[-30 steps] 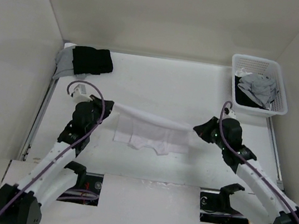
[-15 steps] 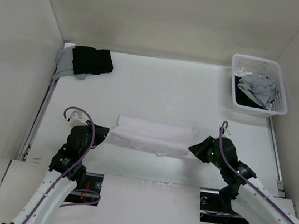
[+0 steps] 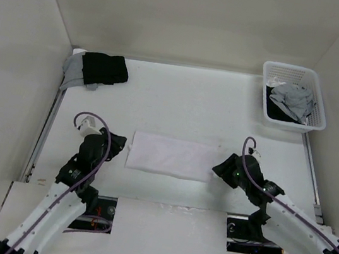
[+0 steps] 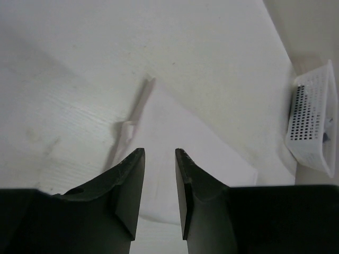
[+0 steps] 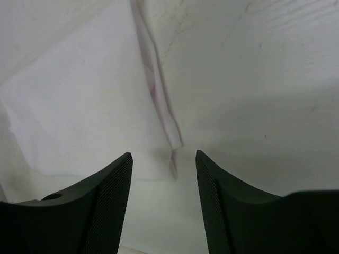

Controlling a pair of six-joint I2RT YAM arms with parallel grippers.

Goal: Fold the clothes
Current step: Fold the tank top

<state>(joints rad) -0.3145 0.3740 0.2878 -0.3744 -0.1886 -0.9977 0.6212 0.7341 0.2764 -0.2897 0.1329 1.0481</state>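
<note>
One white garment (image 3: pixel 170 156) flat between two agape, empty pincers: left pincer (image 4: pixel 159 152), right pincer (image 5: pixel 163 154).

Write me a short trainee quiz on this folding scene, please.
1. True or false: the white garment lies flat on the table, between the left gripper and the right gripper.
2. Where is the basket? A far right corner; B far left corner; C between the arm bases.
3. What lies at the far left corner?
Key: 1 true; 2 A; 3 a black garment and a grey garment.
</note>
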